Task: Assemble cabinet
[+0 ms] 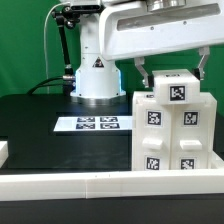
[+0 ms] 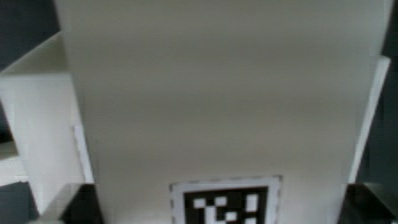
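My pincer (image 1: 170, 68) hangs w/ a finger (image 1: 144, 76) either side of the cabinet's (image 1: 172, 130) top block, apparently clamped on it (contact not clear), cabinet upright on black tabletop (image 1: 40, 125) at exterior view's right, marker board (image 1: 87, 124) nearby.

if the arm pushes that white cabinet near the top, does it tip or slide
The cabinet looks like rigid plastic, so it likely won't flex. It stands taller than it is wide, so a high push could tip it. The white rail right in front of its base would probably block sliding that way. The gripper sits at its top.
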